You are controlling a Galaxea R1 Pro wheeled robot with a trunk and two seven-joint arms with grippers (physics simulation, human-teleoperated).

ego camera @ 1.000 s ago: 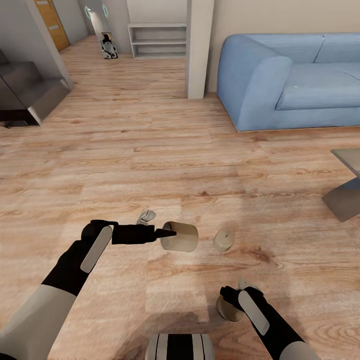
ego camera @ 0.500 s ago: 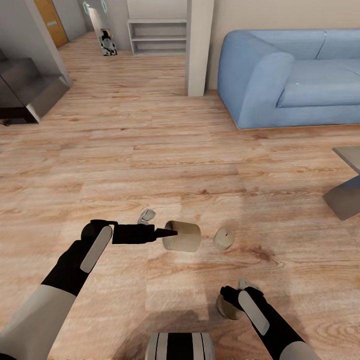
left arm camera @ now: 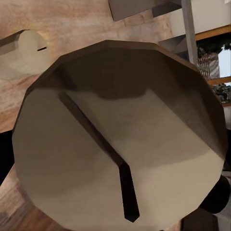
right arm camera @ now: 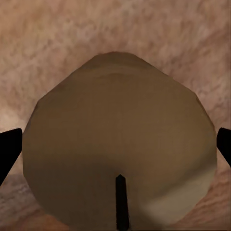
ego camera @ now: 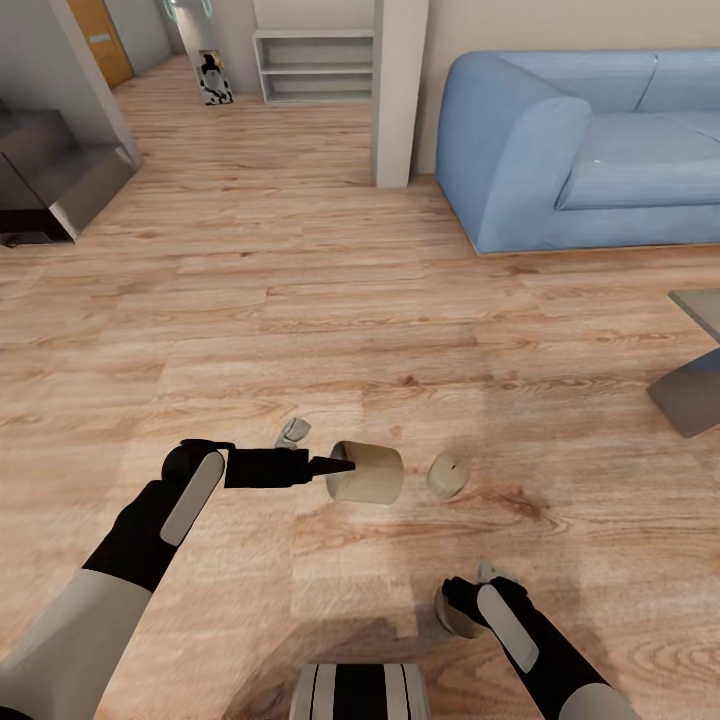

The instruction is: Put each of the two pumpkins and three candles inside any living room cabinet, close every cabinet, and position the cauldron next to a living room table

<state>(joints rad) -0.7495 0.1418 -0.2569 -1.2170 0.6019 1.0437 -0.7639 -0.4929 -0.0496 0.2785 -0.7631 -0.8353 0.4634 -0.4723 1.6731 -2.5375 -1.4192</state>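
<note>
Three tan candles are in sight. My left gripper [ego camera: 340, 467] is shut on one candle [ego camera: 368, 474], held on its side above the wooden floor; in the left wrist view this candle [left arm camera: 120, 139] looms large, its dark wick showing. A second candle [ego camera: 447, 476] lies loose on the floor just right of it, and the left wrist view also catches this loose candle [left arm camera: 21, 53]. My right gripper [ego camera: 462, 600] is shut on the third candle [ego camera: 447, 622]; in the right wrist view, black fingertips [right arm camera: 7, 151] flank that candle [right arm camera: 120, 144]. The table [ego camera: 690, 395] shows a grey leg at the right edge.
A blue sofa [ego camera: 590, 150] stands at the back right, beside a pale pillar [ego camera: 398, 95]. A white shelf unit [ego camera: 315, 65] sits against the far wall. A dark grey unit [ego camera: 50, 175] is at the left. Open wooden floor lies between them.
The whole view has shifted slightly, so the camera moved. Both grippers keep their candles in the same pose, and the loose candle has not moved.
</note>
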